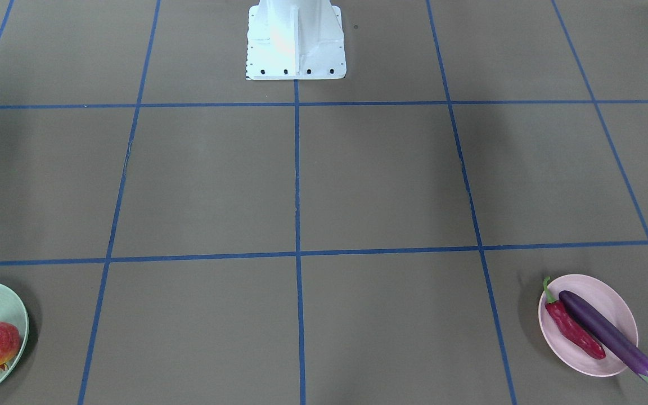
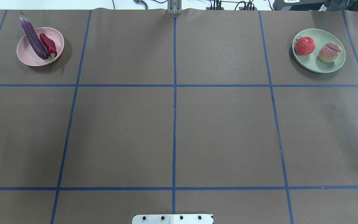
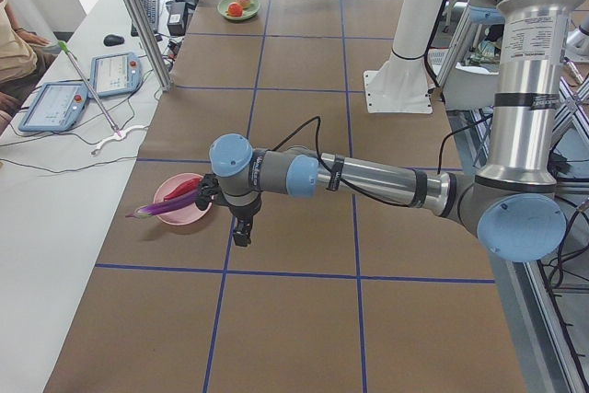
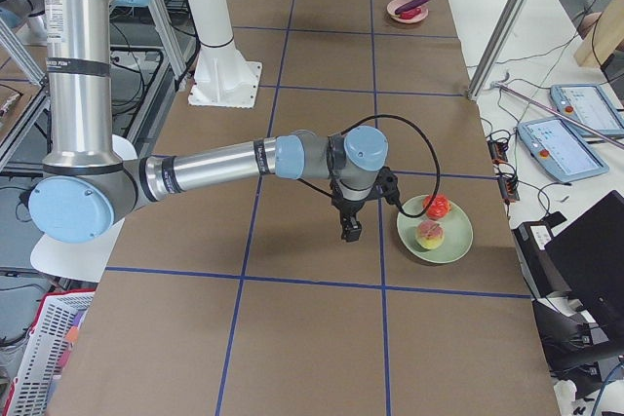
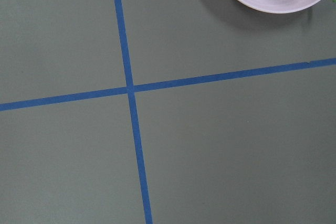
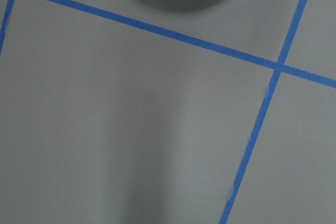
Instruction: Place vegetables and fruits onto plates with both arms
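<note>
The purple eggplant (image 2: pixel 33 39) and the red chili pepper (image 2: pixel 49 44) lie side by side on the pink plate (image 2: pixel 26 56) at the far left. The bumpy red fruit (image 2: pixel 304 45) and the peach (image 2: pixel 330 52) sit on the mint green plate (image 2: pixel 318 63) at the far right. The left gripper (image 3: pixel 241 238) hangs above the table just beside the pink plate (image 3: pixel 189 213), holding nothing. The right gripper (image 4: pixel 349 235) hangs beside the green plate (image 4: pixel 453 241), also holding nothing. Both grippers show only in the side views, so I cannot tell if they are open or shut.
The white base block (image 2: pixel 172 218) stands at the table's near edge, in the middle. Blue tape lines divide the brown table into squares. An operator (image 3: pixel 14 34), tablets (image 3: pixel 115 71) and metal frame posts (image 3: pixel 138 16) are on the bench beyond the table's far side.
</note>
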Tool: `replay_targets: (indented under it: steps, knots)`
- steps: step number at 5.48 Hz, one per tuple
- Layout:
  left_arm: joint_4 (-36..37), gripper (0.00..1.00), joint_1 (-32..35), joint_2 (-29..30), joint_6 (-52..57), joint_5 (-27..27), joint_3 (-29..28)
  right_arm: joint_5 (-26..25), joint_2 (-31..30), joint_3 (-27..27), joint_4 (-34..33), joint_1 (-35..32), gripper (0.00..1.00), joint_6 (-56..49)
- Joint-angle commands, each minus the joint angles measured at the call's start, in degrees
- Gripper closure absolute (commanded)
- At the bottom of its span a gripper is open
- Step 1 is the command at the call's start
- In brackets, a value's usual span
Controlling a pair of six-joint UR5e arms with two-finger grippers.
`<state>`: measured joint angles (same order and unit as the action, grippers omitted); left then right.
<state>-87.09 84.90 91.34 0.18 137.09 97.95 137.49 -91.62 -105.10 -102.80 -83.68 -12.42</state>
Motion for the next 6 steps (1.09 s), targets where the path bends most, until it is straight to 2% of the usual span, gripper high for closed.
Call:
replay_targets:
  steps: [1, 4, 6]
  knots:
    - [0.25, 0.00, 0.09, -0.11, 0.00, 0.28, 0.31, 0.06, 1.17, 0.24, 0.06, 0.00, 0.00, -0.93]
    - [-0.19, 0.00, 0.00, -0.19, 0.09, 0.28, 2.06, 2.77, 1.27, -0.80, 0.15, -0.35, 0.00, -0.76]
    - [-0.45, 0.00, -0.08, 0.24, 0.00, -0.16, 2.51, 2.43, 1.44, -0.10, 0.06, -0.26, 0.00, -0.85]
